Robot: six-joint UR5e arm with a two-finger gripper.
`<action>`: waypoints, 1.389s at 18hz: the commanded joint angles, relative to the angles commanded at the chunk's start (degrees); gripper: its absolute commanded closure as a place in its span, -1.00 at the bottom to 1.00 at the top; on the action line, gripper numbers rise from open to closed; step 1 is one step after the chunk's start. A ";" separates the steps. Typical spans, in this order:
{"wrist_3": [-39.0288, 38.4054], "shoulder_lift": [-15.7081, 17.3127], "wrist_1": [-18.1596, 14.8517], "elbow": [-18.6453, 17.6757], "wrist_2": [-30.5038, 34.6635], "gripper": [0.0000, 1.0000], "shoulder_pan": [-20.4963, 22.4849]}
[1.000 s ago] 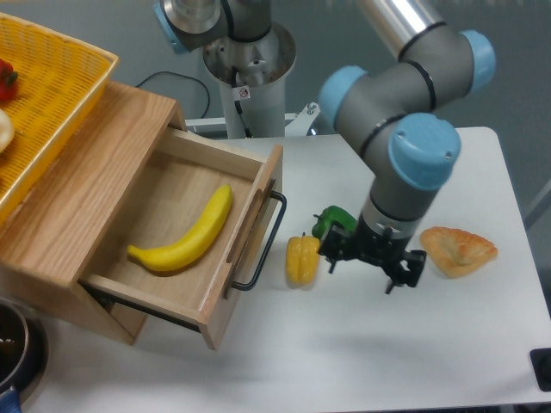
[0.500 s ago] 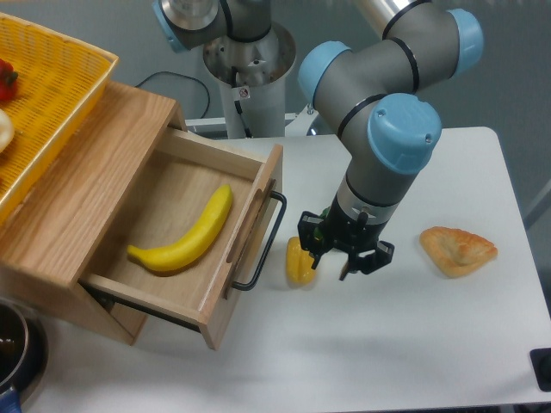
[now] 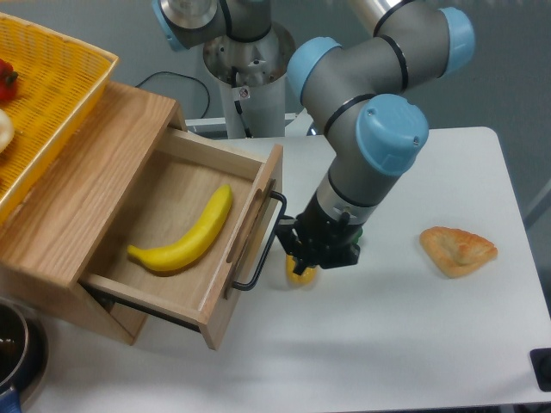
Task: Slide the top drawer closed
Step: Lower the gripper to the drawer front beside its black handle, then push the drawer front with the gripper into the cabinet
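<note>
The grey robot arm with light blue joint caps [image 3: 370, 129] has moved to the left since the earlier pictures, and its black two-finger gripper [image 3: 317, 251] now hangs just beside the thin black metal bar handle [image 3: 261, 243] of the top drawer, where before it was further right, near the pastry. The gripper now covers most of the small yellow pepper [image 3: 299, 274] on the white desk [image 3: 405, 344]; only the lower edge of the pepper shows under it. The small green thing that was visible beside the pepper earlier is mostly hidden now. The fingers are nearly together.

The light oak-coloured wooden top drawer [image 3: 185, 237] has not moved: it stands pulled far out of the wooden cabinet [image 3: 82, 185], at the left side of the desk. Inside it a yellow banana [image 3: 183, 234] lies diagonally on the bottom. A yellow plastic basket [image 3: 43, 95] rests on top of the cabinet. The golden-brown triangular pastry [image 3: 458, 249] lies in the same place, well apart from the gripper, to the right.
</note>
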 joint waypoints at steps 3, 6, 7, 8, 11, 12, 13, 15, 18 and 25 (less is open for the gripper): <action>0.00 0.97 -0.09 -1.14 0.00 0.83 -0.79; -0.17 1.32 -0.09 -1.32 0.00 0.80 -1.67; -0.70 1.49 -0.09 -1.41 0.00 0.80 -1.76; -0.96 1.58 -0.09 -1.41 0.00 0.80 -2.37; -2.54 2.37 0.00 -2.29 0.00 0.80 -3.43; -3.07 2.46 0.09 -2.38 0.00 0.80 -4.21; -3.42 2.46 0.09 -2.55 0.00 0.79 -4.83; -4.13 3.25 0.18 -3.43 0.00 0.78 -5.10; -4.39 3.69 0.26 -4.13 0.00 0.78 -6.24; -6.32 3.69 0.35 -4.75 0.00 0.76 -9.14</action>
